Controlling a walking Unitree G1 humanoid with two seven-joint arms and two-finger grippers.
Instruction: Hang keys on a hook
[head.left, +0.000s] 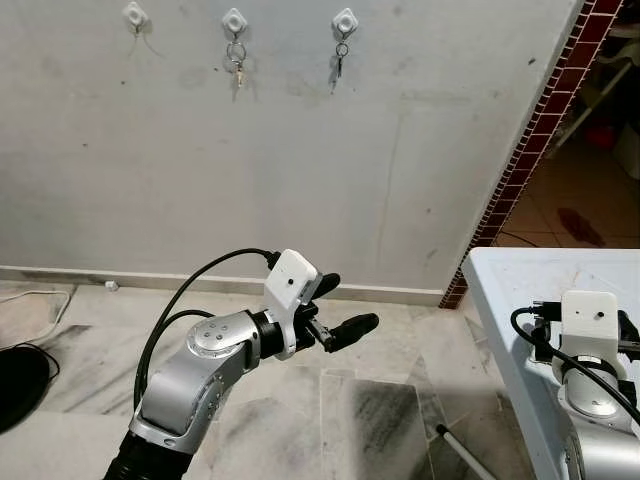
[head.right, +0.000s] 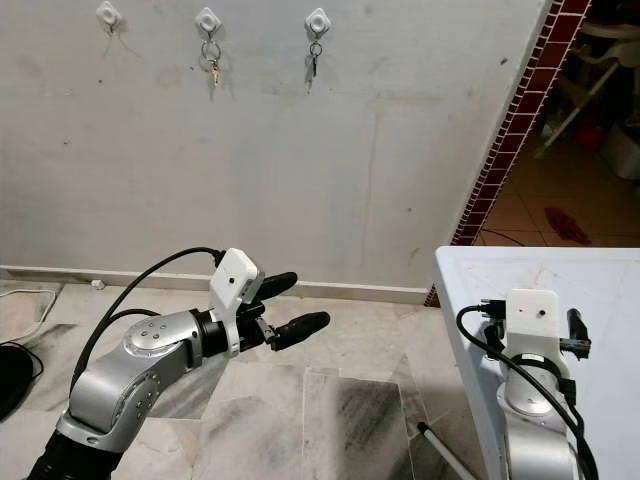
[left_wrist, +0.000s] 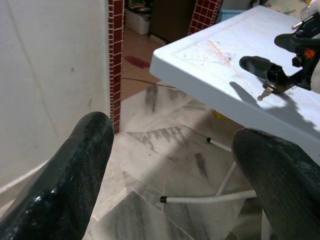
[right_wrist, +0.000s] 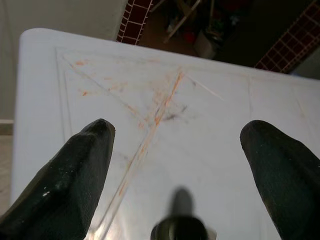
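Three white hooks sit high on the grey wall. The left hook (head.left: 134, 15) carries no keys, the middle hook (head.left: 234, 20) holds a key ring (head.left: 236, 58), and the right hook (head.left: 345, 20) holds another key ring (head.left: 340, 58). My left gripper (head.left: 353, 301) is open and empty, held out low over the floor, far below the hooks. My right gripper (right_wrist: 180, 132) is open above the white table (head.left: 510, 270). A small key (left_wrist: 265, 93) shows just under that gripper; I cannot tell whether it hangs from a finger or lies on the table.
A red brick pillar (head.left: 540, 130) ends the wall on the right, with a doorway to a tiled room beyond. The table's white legs (left_wrist: 200, 198) stand on the marble floor. A dark round object (head.left: 15, 385) and a cable lie on the floor at far left.
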